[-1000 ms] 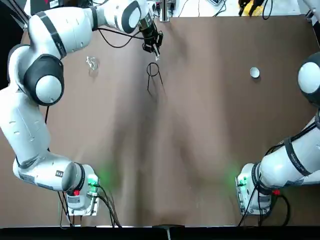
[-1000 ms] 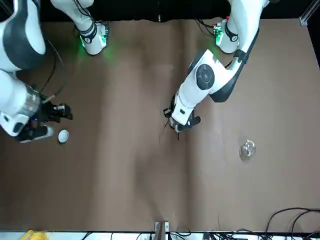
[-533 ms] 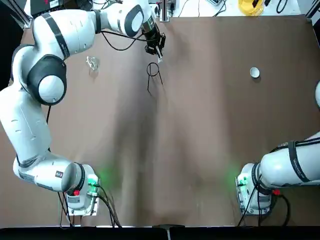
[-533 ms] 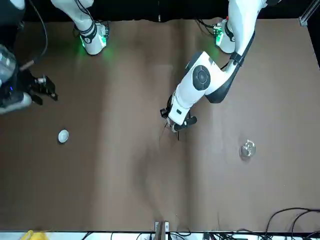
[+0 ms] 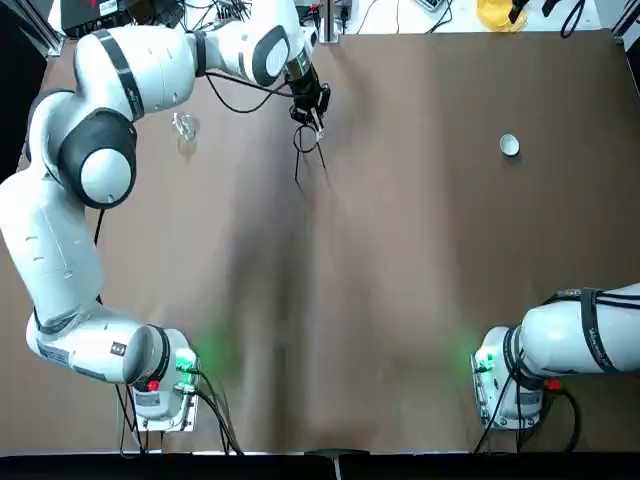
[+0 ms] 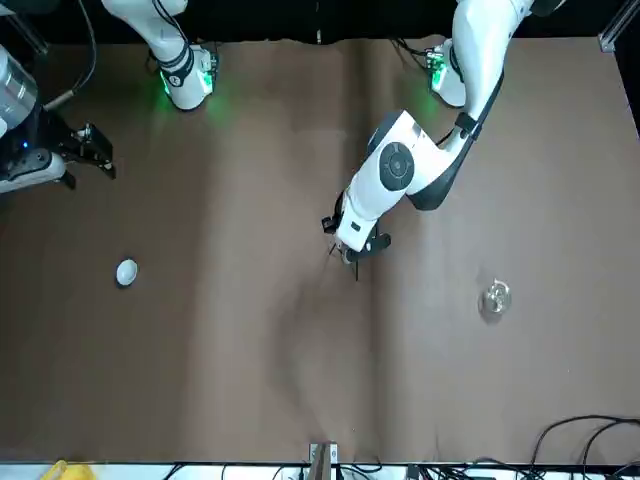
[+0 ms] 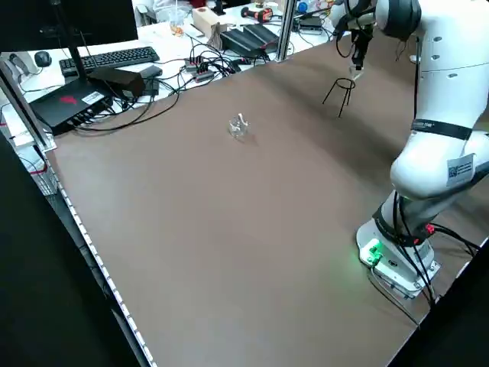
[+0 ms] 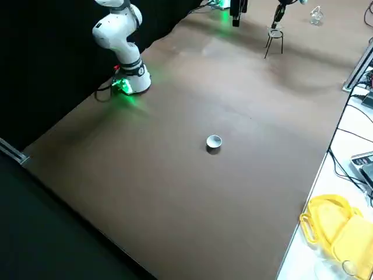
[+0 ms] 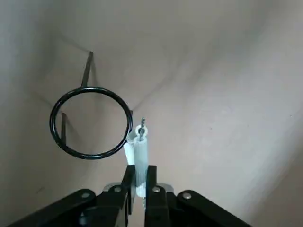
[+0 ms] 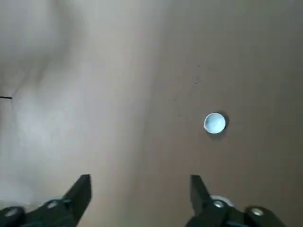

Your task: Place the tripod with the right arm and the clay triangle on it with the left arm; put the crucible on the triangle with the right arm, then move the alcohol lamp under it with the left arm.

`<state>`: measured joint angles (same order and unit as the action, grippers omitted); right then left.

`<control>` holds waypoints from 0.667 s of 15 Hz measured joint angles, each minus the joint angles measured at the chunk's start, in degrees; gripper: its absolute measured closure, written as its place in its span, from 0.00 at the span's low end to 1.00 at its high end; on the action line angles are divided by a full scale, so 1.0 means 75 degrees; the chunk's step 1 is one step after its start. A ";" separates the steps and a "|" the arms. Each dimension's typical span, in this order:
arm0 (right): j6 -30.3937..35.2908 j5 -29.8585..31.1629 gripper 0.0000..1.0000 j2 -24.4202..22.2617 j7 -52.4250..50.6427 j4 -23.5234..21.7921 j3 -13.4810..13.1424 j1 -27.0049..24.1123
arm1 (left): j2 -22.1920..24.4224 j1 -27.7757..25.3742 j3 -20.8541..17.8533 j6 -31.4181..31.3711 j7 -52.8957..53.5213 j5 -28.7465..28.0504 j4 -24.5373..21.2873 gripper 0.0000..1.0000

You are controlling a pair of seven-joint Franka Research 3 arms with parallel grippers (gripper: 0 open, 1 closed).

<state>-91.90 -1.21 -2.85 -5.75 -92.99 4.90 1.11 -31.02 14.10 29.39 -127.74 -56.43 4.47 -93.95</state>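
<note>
**Triangle is off to the side of the ring, easy to miss**

The left gripper point(image 9: 137, 182) is pinched tight on the clay triangle point(image 9: 136, 142), held edge-on just beside the tripod point(image 9: 91, 122) ring, not over it. If it lets go here, it probably drops past the ring or nudges the spindly stand over. The right gripper point(image 10: 137, 189) hangs wide open and empty near the crucible point(image 10: 215, 123).

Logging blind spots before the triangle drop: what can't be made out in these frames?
- Left gripper: shut on the white clay triangle; left wrist view shows it edge-on, so its shape is unreadable.
- Thin black wire tripod: top view, gripper covers part of the ring.
- Clear glass alcohol lamp: too small to judge contents.
- Right gripper: open; its arm is cut off at front view's edge.
</note>
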 joint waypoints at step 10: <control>0.0004 0.0066 0.00 -0.0001 -0.0006 0.0000 -0.0091 -0.0315 | -0.0001 -0.0140 -0.0068 0.0025 0.0254 0.0000 -0.0012 0.87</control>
<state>-91.87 -0.72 -2.86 -5.79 -92.99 4.22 -1.26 -31.03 13.06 28.88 -127.55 -54.52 4.47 -94.04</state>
